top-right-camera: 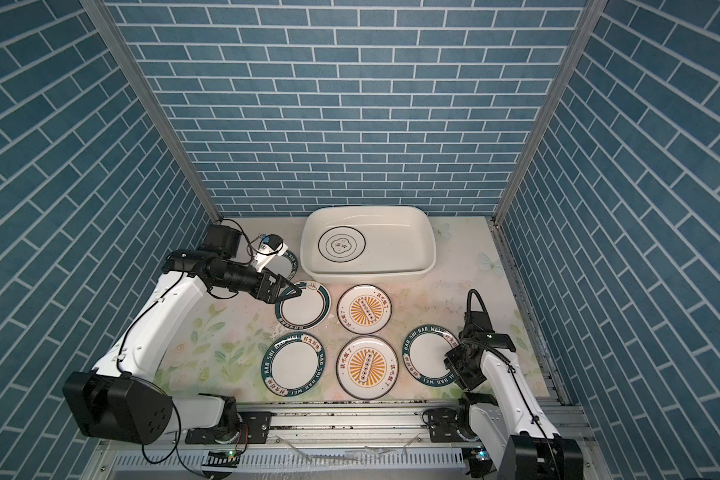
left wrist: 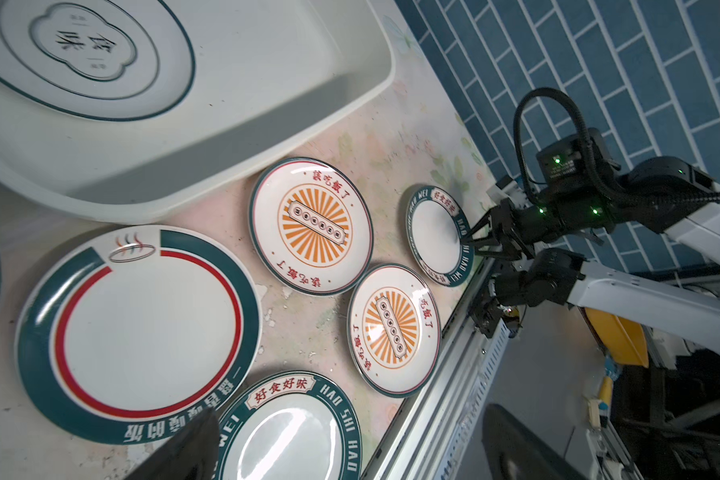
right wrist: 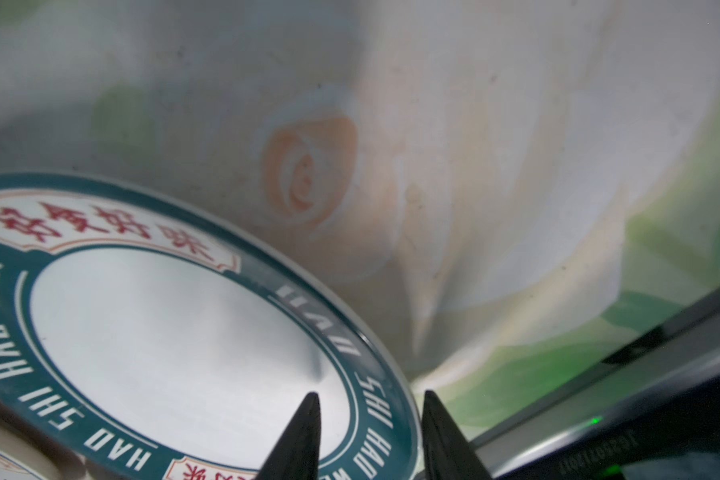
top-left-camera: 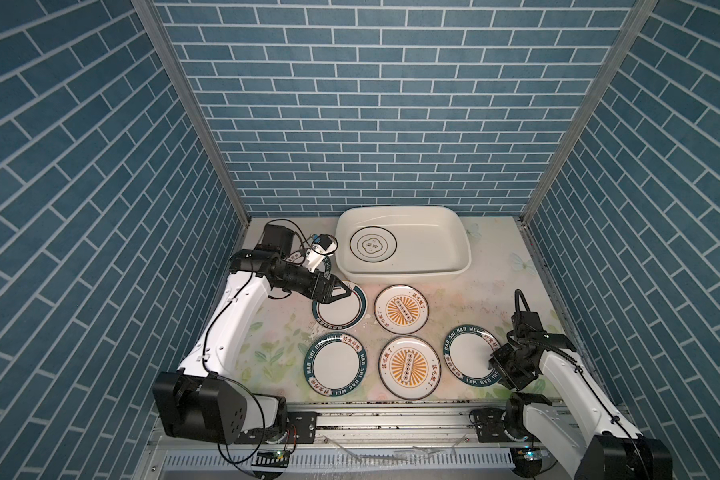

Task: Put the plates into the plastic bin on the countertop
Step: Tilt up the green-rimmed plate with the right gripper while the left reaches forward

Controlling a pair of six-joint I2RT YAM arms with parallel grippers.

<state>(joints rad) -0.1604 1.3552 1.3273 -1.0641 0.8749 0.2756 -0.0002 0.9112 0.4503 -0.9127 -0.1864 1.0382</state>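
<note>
Seven plates show: six on the floral surface (top-left-camera: pixel 275 345), one in the bin. Nearest, the right hand (right wrist: pixel 368 415) has its fingers apart astride the rim of a lettered teal-rimmed plate (top-left-camera: pixel 470 357), one finger over the white well and the other outside it; the plate lies flat. Left of that hand lie an orange sunburst plate (top-left-camera: pixel 409 368) and a second lettered plate (top-left-camera: pixel 335 365). Further on, the left hand (top-left-camera: pixel 344 293) hovers wide open over the rim of that second lettered plate, beside a teal-and-red-rimmed one (top-left-camera: pixel 337 313). Another sunburst plate (top-left-camera: pixel 404 309) is to its right, and a third lettered plate (top-right-camera: pixel 293 266) is partly hidden under its wrist. Beyond that hand, the white bin (top-left-camera: pixel 441 237) holds the black-ringed plate (top-left-camera: pixel 373 246) flat in its left half.
</note>
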